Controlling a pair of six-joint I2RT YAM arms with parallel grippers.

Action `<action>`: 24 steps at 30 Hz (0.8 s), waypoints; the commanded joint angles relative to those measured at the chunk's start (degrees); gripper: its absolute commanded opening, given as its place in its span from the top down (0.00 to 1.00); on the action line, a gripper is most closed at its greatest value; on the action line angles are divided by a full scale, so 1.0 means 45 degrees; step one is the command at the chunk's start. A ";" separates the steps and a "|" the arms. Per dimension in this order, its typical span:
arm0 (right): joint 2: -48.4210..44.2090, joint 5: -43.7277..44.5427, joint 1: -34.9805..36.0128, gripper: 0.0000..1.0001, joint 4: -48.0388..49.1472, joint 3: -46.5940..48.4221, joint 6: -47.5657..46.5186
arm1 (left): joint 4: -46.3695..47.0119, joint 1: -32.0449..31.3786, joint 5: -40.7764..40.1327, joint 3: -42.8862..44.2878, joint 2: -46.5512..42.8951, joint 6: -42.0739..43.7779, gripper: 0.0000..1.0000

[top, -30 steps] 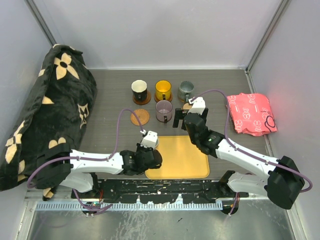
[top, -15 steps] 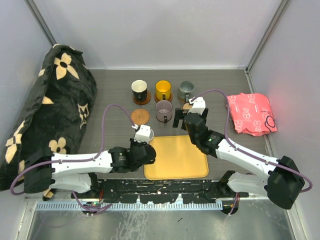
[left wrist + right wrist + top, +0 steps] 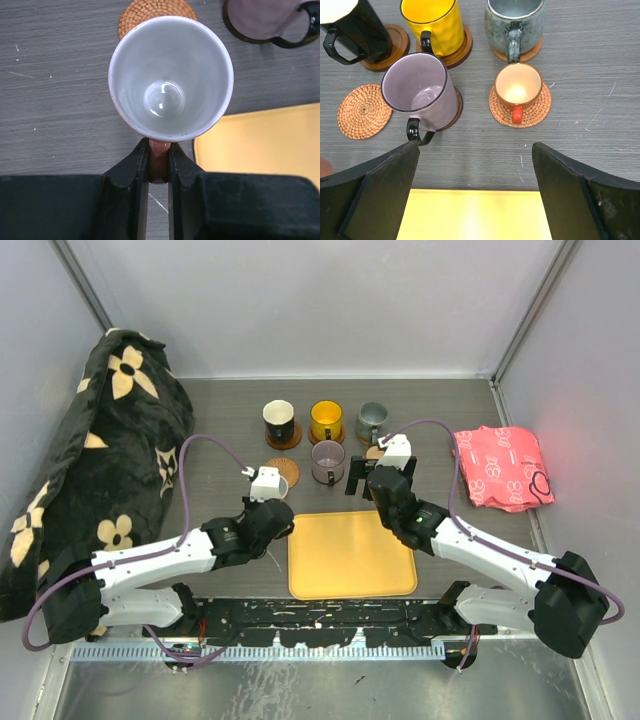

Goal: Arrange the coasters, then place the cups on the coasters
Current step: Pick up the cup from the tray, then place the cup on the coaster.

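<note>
My left gripper (image 3: 159,150) is shut on the reddish handle of a white cup (image 3: 171,80), held upright above the table just in front of an empty woven coaster (image 3: 157,10). That coaster (image 3: 281,472) lies left of the purple cup (image 3: 327,460). The black-and-cream cup (image 3: 278,420), yellow cup (image 3: 326,420) and grey-green cup (image 3: 371,420) each stand on a wooden coaster in the back row. A small brown cup (image 3: 517,86) sits on a woven coaster (image 3: 539,107). My right gripper (image 3: 475,145) hangs open and empty between the cups and the tray.
A square yellow tray (image 3: 352,553) lies near the front, between the arms. A black flowered blanket (image 3: 100,460) fills the left side. A pink cloth (image 3: 500,465) lies at the right. Grey walls close in the back and sides.
My left arm has carried the white cup from the tray's left edge back and to the left, toward the empty woven coaster. The right arm has not moved.
</note>
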 commanded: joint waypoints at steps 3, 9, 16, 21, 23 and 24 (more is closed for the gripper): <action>0.0199 0.0246 -0.0037 0.00 0.0235 0.0614 0.0263 | 0.2407 0.1296 0.0544 0.0204 0.0163 0.1155 1.00; 0.0166 0.0308 -0.0051 0.00 0.0231 0.0605 0.0226 | 0.3476 0.2127 0.1235 0.0519 0.1121 0.1591 1.00; 0.0182 0.0332 -0.0074 0.00 0.0223 0.0598 0.0225 | 0.4627 0.2721 0.1371 0.1041 0.2539 0.1958 1.00; 0.0179 0.0291 -0.0085 0.00 0.0228 0.0586 0.0243 | 0.4980 0.3245 0.1642 0.1419 0.3018 0.1948 1.00; 0.0204 0.0278 -0.0095 0.00 0.0234 0.0586 0.0263 | 0.5154 0.3380 0.1685 0.1536 0.3206 0.1974 1.00; 0.0215 0.0272 -0.0098 0.00 0.0225 0.0588 0.0280 | 0.5307 0.3422 0.1707 0.1563 0.3295 0.2012 1.00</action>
